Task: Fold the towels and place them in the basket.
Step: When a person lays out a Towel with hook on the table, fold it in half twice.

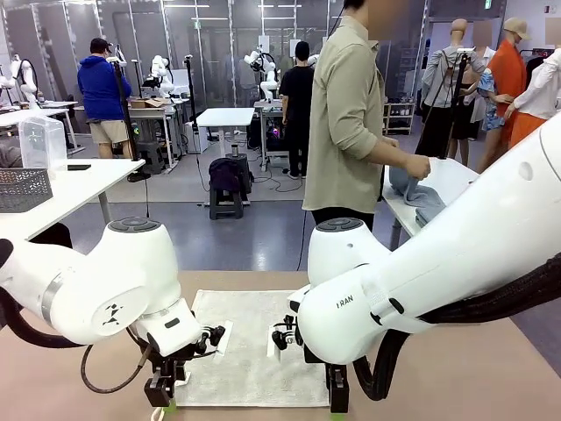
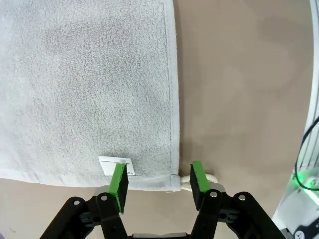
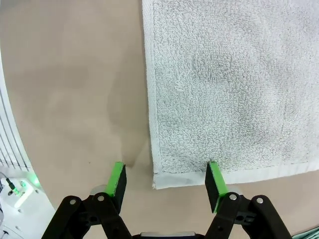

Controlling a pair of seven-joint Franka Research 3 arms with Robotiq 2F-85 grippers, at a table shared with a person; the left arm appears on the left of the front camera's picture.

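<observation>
Now the cream towel (image 1: pixel 250 351) is lying flat on the table (image 1: pixel 478 386); the left gripper (image 2: pixel 158 183) and the right gripper (image 3: pixel 167 181), jaws apart, are each straddling one near corner.

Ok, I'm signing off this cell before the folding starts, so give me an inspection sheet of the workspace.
Surface: brown table, with the towel lying near the far edge.
Job's things: cream-white towel flat and unfolded, white label at one near corner; basket on a white side table.
Clutter: nothing seen.
Tools: left tool and right tool open, each straddling a near towel corner.
Cables: black cable loops under the left arm; black hose on the right arm.
Surroundings: person at the far side, handling grey-blue cloth on another table.
</observation>
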